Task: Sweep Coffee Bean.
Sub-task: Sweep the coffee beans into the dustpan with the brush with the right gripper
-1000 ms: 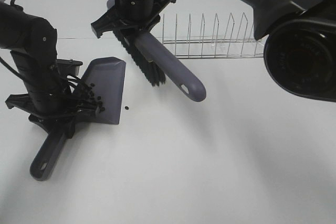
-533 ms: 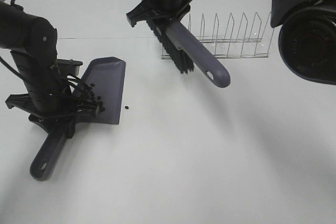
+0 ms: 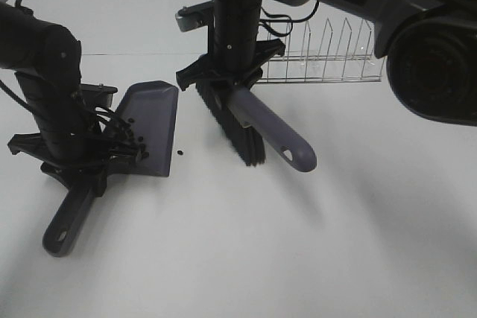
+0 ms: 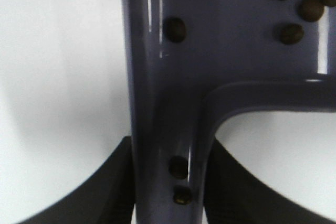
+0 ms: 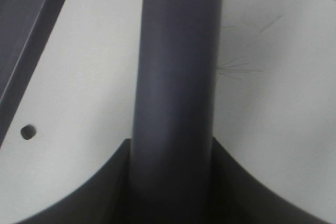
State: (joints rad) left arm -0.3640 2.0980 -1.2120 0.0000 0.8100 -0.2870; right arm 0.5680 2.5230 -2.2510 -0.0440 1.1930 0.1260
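The grey dustpan (image 3: 153, 121) lies on the white table with its handle (image 3: 67, 221) pointing to the near left. My left gripper (image 3: 74, 161) is shut on that handle (image 4: 168, 103). Several coffee beans (image 3: 134, 141) lie in the pan by the handle end (image 4: 176, 29). One loose bean (image 3: 180, 153) rests on the table just right of the pan's edge, also seen in the right wrist view (image 5: 27, 131). My right gripper (image 3: 231, 83) is shut on the brush handle (image 5: 176, 77). The black bristles (image 3: 232, 128) hang just right of the loose bean.
A wire dish rack (image 3: 320, 57) stands at the back right, behind the brush. The right arm's dark body (image 3: 432, 65) looms large at the upper right. The pan's edge (image 5: 26, 14) shows beside the brush in the right wrist view.
The brush first swung back toward the rack, then came forward and down to the left, beside the dustpan and the loose bean. The left arm and dustpan stayed put.
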